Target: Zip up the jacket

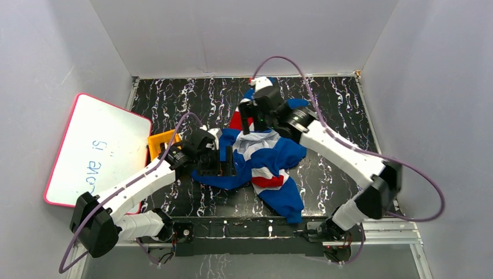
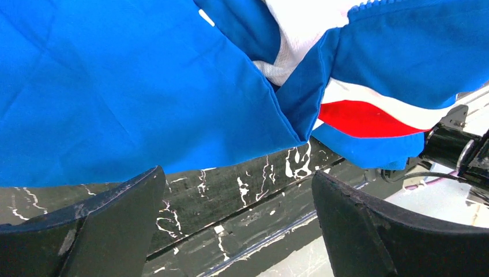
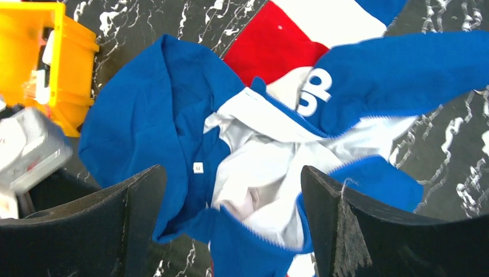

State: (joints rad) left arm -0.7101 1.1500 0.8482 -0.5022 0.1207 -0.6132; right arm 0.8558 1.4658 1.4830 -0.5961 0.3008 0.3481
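Jacket [image 1: 267, 160] is crumpled on the tabletop [image 1: 337, 99], unzipped, lining up, long axis roughly far-to-near. We see it directly below the right end effector [image 3: 232, 170]: fingers apart, empty. Left end effector [image 2: 237, 172] is apart too, empty, low, with blue fabric just ahead. We judge right better placed over the open front.

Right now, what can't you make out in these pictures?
- Zip pull: in no view; folds of the crumpled jacket presumably cover it.
- White lettering: right wrist view, only two characters show, the rest folded under.
- Yellow bin contents: right wrist view, cut off by the top-left edge and blurred.
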